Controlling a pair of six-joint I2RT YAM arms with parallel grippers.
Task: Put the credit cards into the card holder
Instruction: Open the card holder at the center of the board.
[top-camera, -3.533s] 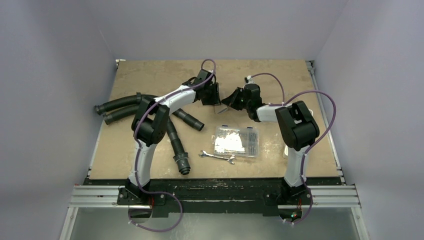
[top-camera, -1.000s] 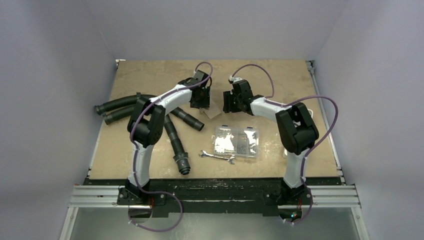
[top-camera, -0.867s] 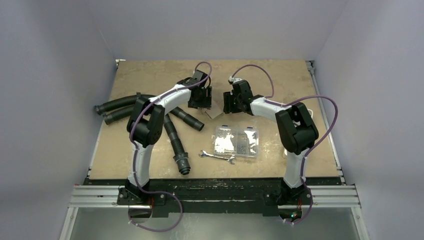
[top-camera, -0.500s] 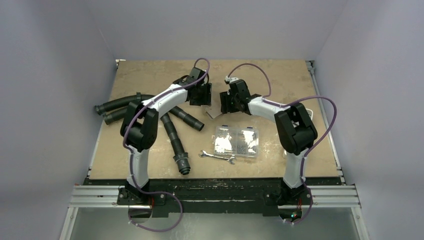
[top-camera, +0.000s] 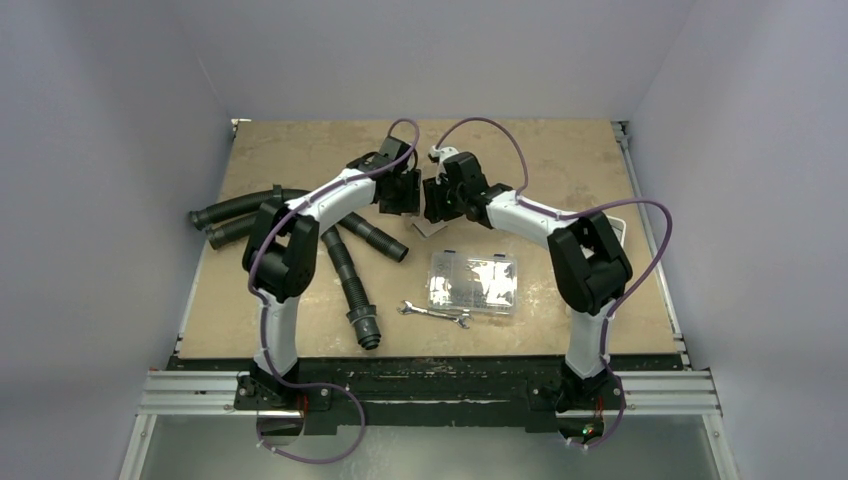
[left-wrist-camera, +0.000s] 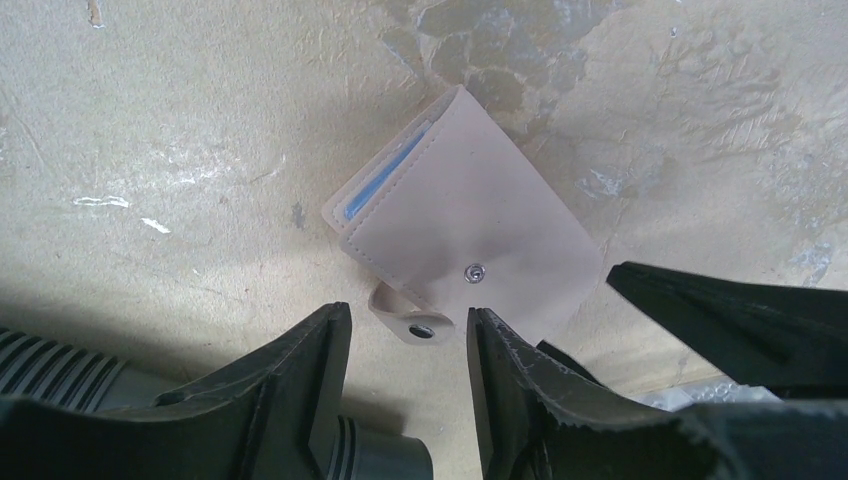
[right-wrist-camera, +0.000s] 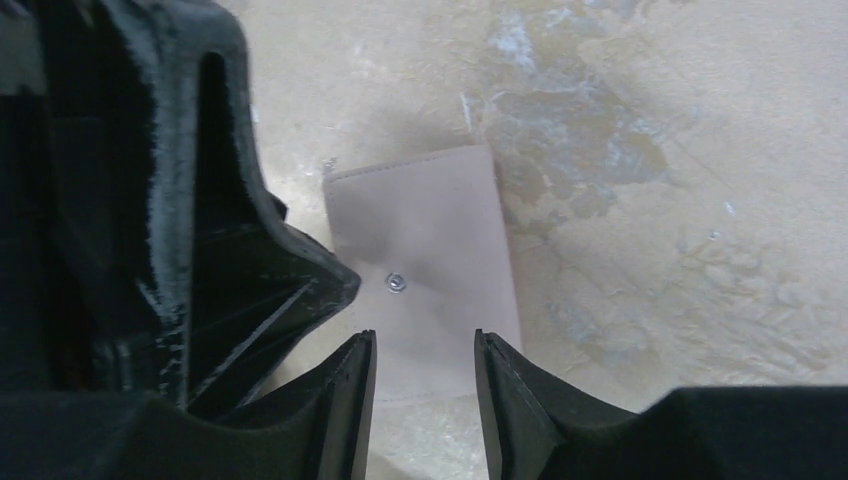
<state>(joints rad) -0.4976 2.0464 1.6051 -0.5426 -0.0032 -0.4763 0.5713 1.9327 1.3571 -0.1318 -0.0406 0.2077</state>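
The card holder (left-wrist-camera: 470, 220) lies flat and folded on the table, pale tan with a metal snap; it also shows below my fingers in the right wrist view (right-wrist-camera: 430, 240) and small in the top view (top-camera: 428, 228). A light-blue credit card edge (left-wrist-camera: 372, 187) peeks out of its open side. My left gripper (left-wrist-camera: 410, 325) hovers open just above the holder's loose snap tab (left-wrist-camera: 415, 322), not gripping it. My right gripper (right-wrist-camera: 425, 345) is open over the holder's other end. The two grippers (top-camera: 405, 193) (top-camera: 434, 200) stand close together, nearly touching.
A clear plastic compartment box (top-camera: 472, 282) and a small wrench (top-camera: 435, 314) lie nearer the arm bases. Black corrugated hoses (top-camera: 352, 285) spread over the left half of the table, one close under the left arm.
The right gripper has moved left, close up against the left gripper over the holder. The left gripper has shifted slightly to the left. The holder has stayed on the table.
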